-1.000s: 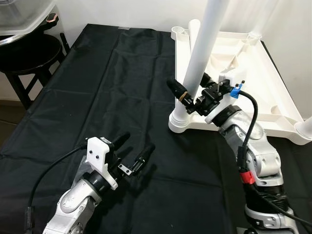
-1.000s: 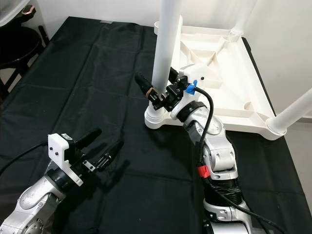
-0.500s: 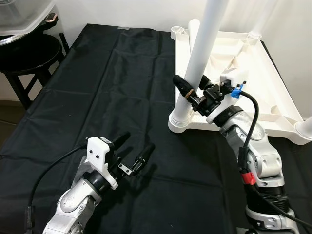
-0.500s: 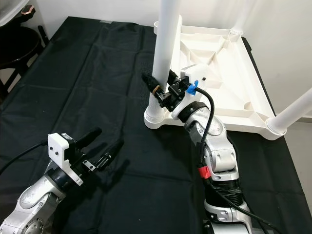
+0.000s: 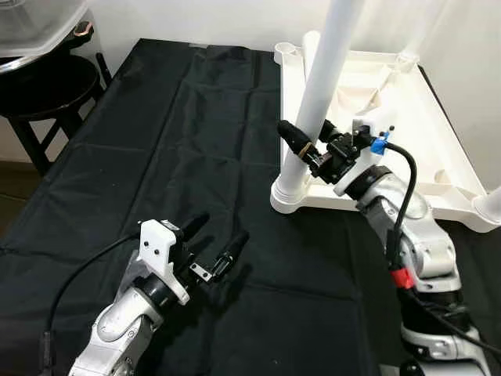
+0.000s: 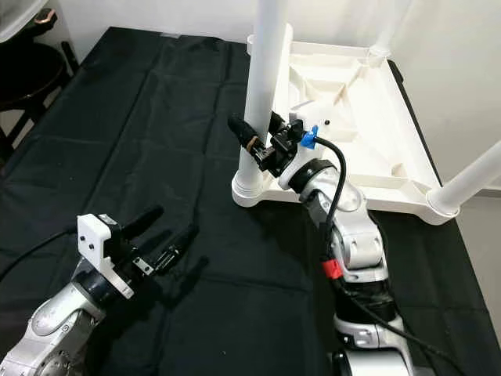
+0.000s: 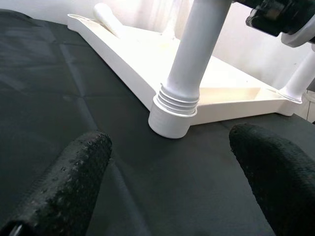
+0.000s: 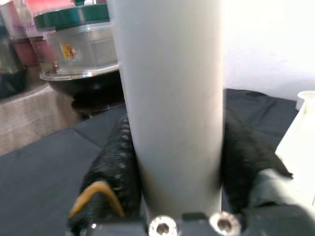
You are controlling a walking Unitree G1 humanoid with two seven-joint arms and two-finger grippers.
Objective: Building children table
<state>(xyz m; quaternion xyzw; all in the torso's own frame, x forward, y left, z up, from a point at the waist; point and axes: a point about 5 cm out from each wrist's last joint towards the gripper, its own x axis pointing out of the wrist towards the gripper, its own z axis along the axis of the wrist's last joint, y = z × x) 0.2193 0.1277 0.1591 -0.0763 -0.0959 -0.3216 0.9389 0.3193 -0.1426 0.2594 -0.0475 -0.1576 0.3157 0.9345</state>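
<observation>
A white children's table top (image 5: 407, 117) lies upside down on the black cloth (image 5: 180, 149). A white table leg (image 5: 317, 102) stands upright in the near left corner socket (image 5: 288, 194). My right gripper (image 5: 309, 139) is shut on this leg a little above the socket, one finger on each side (image 8: 115, 162). Another leg (image 6: 470, 178) sticks out of the near right corner. My left gripper (image 5: 215, 241) hovers open over the cloth, well in front of the socket, with nothing between its fingers (image 7: 74, 177).
A black stool (image 5: 47, 86) carrying plastic containers (image 8: 78, 44) stands at the far left beside the table. A third white leg (image 5: 311, 43) lies along the table top's far left edge. Bare black cloth spans the left and middle.
My right gripper has kept its hold on the leg; the right arm has shifted a little. The left gripper has stayed where it was.
</observation>
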